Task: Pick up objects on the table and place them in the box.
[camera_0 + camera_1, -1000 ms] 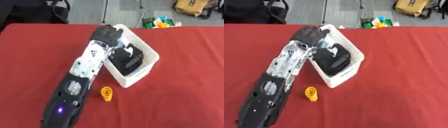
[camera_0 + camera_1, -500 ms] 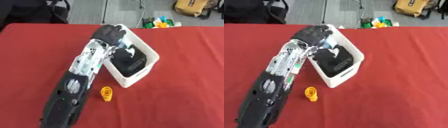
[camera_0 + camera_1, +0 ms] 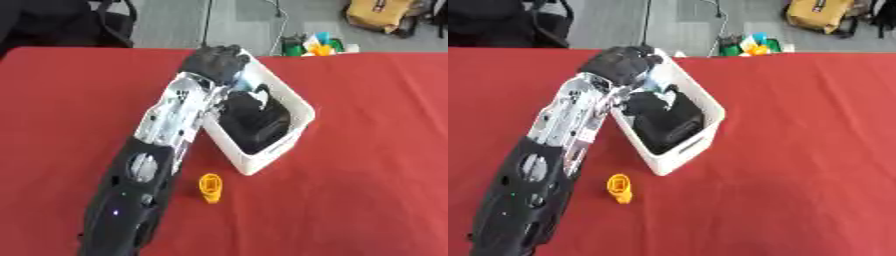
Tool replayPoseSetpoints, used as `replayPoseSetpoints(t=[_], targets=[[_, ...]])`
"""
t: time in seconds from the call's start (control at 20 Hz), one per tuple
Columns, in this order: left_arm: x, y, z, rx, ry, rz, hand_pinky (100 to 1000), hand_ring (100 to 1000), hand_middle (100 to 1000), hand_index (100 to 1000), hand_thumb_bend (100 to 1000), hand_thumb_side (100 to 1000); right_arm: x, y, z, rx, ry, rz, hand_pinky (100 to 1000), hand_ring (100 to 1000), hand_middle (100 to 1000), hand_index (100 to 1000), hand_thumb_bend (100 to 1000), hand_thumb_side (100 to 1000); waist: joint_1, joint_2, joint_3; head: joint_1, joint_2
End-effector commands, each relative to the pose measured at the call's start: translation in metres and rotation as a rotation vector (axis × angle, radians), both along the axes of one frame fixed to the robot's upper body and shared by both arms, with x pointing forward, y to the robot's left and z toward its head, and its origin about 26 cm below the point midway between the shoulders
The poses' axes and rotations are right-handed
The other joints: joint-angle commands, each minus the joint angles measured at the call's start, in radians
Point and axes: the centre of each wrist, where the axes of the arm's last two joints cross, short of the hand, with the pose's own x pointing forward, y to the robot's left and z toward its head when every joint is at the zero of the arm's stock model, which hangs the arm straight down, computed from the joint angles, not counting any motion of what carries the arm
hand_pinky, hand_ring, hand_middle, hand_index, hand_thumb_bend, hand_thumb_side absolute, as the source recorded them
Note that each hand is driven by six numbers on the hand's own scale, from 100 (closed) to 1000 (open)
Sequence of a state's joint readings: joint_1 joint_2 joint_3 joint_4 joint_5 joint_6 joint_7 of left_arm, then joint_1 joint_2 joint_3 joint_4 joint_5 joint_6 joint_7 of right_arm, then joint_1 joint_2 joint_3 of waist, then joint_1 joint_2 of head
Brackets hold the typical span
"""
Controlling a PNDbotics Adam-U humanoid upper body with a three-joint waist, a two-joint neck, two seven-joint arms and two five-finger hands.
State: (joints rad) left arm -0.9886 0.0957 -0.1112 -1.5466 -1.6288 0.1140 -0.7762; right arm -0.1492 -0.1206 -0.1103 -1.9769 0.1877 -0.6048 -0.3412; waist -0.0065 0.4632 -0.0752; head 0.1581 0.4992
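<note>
While the left hand [image 3: 217, 60] sits at the far end of the white box [image 3: 296, 104], over its rim, the small orange object [image 3: 210, 188] lies well apart from it on the red tablecloth [image 3: 367, 175], just off the near corner of the box and close beside the forearm. It rests alone, touching neither box nor arm. Inside the box lies a dark heap [image 3: 254, 122], black with a pale patch near its upper edge; what it consists of cannot be made out. Hand shows only as a dark rounded mass seen from the back; fingers appear bunched downward toward the box, but whether they are curled on something, clenched, or slack cannot be told, since the fingertips are hidden by the hand's own bulk and blur into the dark contents. Left arm [image 3: 166, 130] runs as one long diagonal from the lower left corner up to the box, black shell near the camera, silver section toward the wrist, lying alongside the left wall of the box and covering part of it. Lower end of the arm is cut off by the bottom edge. Box sits askew on the table, long axis running toward the far edge. Right hand shows in neither view.
</note>
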Motion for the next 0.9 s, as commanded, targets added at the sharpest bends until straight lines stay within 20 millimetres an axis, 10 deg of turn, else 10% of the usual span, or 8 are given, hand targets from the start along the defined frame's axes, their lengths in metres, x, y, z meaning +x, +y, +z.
replayPoseSetpoints(t=[0.05,0.25,0.9], targets=[[-0.013,0.002,0.021,-0.007,-0.094,-0.005,1000,1000,1000,1000,224,1000,-0.003,-0.003,0.008,-0.025,-0.028,0.004,778,771,617,736,152,1000,-0.002,-0.02,-0.001,-0.011,-0.006],[-0.014,0.0,0.025,0.108,-0.101,0.001,1000,1000,1000,1000,408,1000,-0.003,-0.002,0.008,-0.029,-0.025,0.009,778,771,616,737,158,992,0.002,-0.022,-0.002,-0.026,0.001],[-0.003,0.007,0.023,0.145,-0.025,0.031,1000,1000,1000,1000,346,1000,-0.003,-0.004,0.008,-0.034,-0.021,0.004,777,771,615,736,159,991,0.01,-0.023,-0.002,-0.042,0.002]])
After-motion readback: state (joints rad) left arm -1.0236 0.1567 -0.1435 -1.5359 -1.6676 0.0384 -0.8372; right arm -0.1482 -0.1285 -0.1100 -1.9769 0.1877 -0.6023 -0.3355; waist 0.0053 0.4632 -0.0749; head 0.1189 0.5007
